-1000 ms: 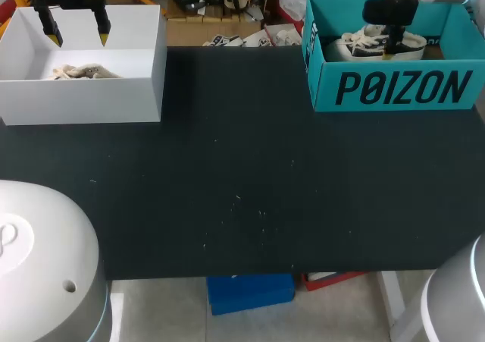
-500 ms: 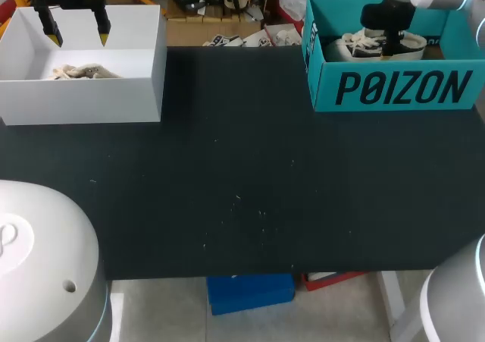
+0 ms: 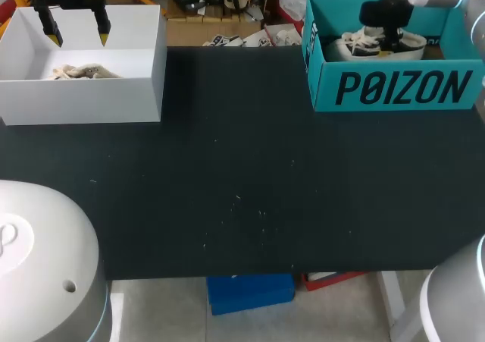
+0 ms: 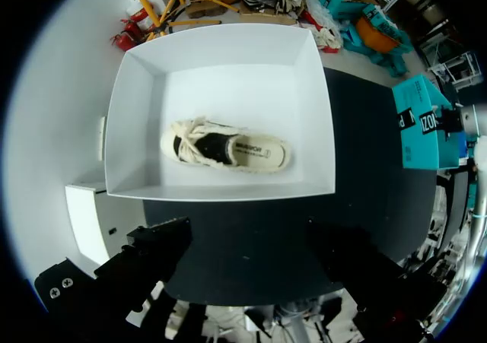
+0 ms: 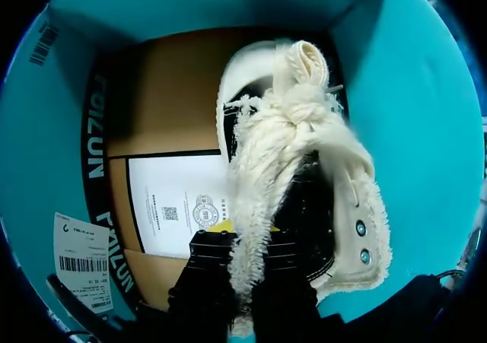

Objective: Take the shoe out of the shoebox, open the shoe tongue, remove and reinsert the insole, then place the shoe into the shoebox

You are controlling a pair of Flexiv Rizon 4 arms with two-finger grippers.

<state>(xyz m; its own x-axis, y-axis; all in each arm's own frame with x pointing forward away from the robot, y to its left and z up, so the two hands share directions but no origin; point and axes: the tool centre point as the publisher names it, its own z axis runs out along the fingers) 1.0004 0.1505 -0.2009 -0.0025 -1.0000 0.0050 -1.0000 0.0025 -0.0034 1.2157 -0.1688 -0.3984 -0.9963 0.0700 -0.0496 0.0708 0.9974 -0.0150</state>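
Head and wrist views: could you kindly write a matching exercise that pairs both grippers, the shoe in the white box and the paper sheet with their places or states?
1. left gripper
2. right gripper
3. cream shoe
4. paper sheet

A. flat on the floor of the teal shoebox
B. shut on the fluffy shoe
C. open, above the white box
D. lying inside the white box, untouched

Pairs: 1-C, 2-B, 3-D, 4-A
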